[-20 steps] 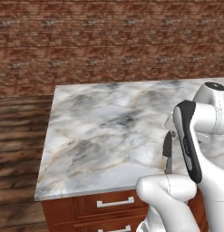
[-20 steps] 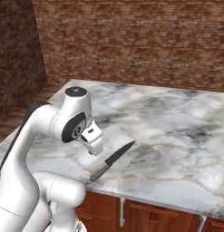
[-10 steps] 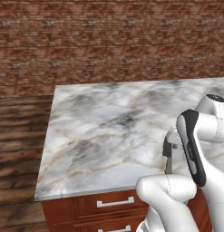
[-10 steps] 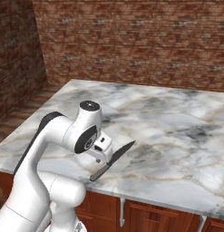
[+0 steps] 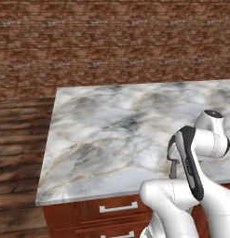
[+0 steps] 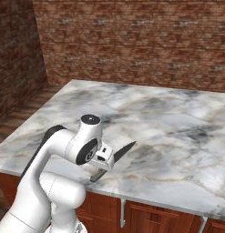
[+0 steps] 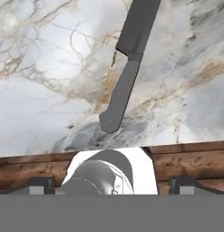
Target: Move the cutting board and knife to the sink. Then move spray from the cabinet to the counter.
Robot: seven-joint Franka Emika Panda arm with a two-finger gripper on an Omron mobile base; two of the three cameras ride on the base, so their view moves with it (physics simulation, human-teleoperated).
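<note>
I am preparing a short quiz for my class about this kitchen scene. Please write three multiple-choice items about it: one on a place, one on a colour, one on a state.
1. Where does the knife lie?
A. On the wooden floor
B. On the counter, near its front edge
C. Inside a drawer

2. What colour is the knife?
A. Dark grey
B. Bright green
C. Yellow

3. What is the state of the tool?
A. Shut on the knife
B. Open, holding nothing
C. Shut on a bottle

Right letters: B, A, B.
1 B: the hand view shows the knife flat on the marble just past the counter's edge.
2 A: blade and handle both look dark grey.
3 B: the tool's fingertips stand wide apart at the bottom of the hand view, with the knife ahead of them, untouched.
</note>
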